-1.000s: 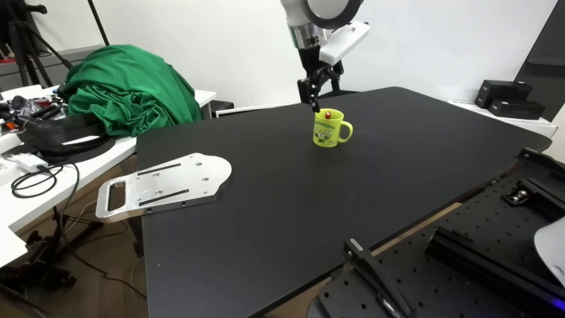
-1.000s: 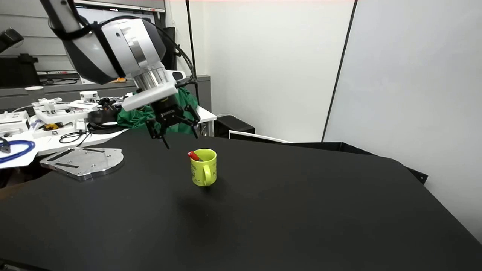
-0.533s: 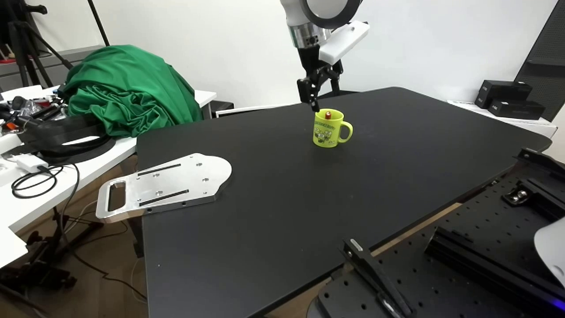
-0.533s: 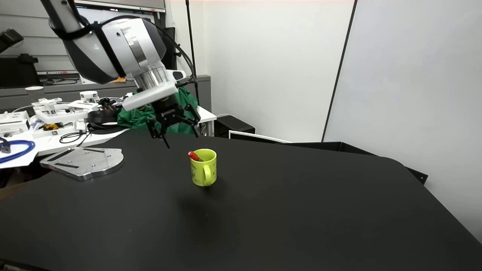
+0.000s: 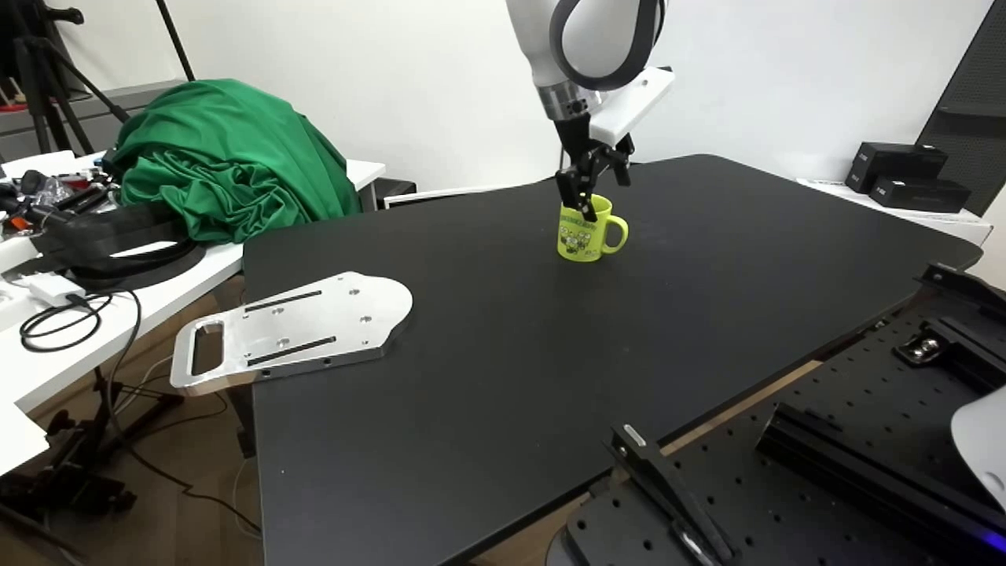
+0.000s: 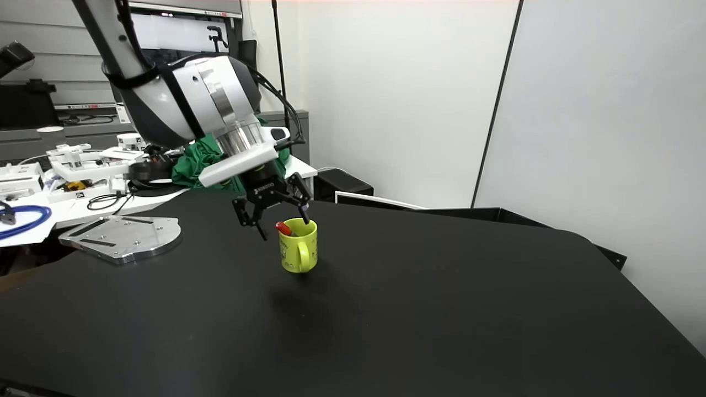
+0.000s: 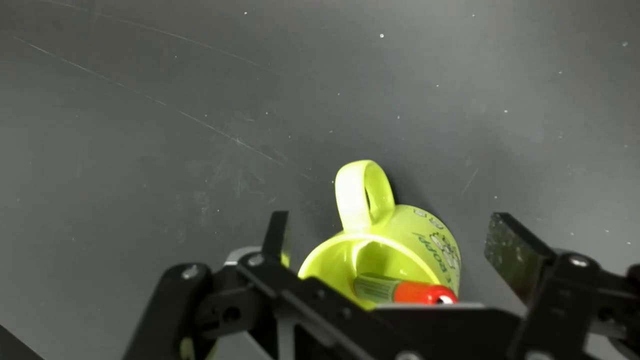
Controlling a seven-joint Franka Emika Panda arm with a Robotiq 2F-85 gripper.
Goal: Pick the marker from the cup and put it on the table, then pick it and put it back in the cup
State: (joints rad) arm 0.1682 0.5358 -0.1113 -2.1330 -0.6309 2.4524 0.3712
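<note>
Hand point(image 7: 392, 245), one: spread wide, holding nothing, its pads point(image 7: 512, 255) standing to either side of the mug point(image 7: 410, 225) in the wrist view. Likely fault: a pad meets the rim on the way down and tips or pushes the mug, because the spread brackets its mouth. Whether pad and rim touch cannot be told.

Marker point(image 7: 410, 291), one: inside the mug, leaning, red end at the rim. Likely faults: the grip slips, because little projects and that end is smooth and rounded; the barrel snags the inner wall and drags the mug, if the lift runs across the lean; or rim and marker are pinched together, if the hand closes askew.

Materials, same order. Hand: black jointed linkages, visible screw heads, flat pads with pale scuffs. Marker: slim cylinder, glossy red end, grey-green barrel with fine lines. Mug: upright, glossy yellow-green, probably ceramic; looped side handle, dark cartoon print. Tabletop point(image 5: 487, 377): matte black, rounded corners, thin scratches, pale specks. Metal plate point(image 5: 302, 322): silvery, rounded end, oblong cut-out, two dark grooves; well apart from the mug. Cloth point(image 5: 236, 157): green, heaped, deeply creased, beyond the tabletop's edge.
</note>
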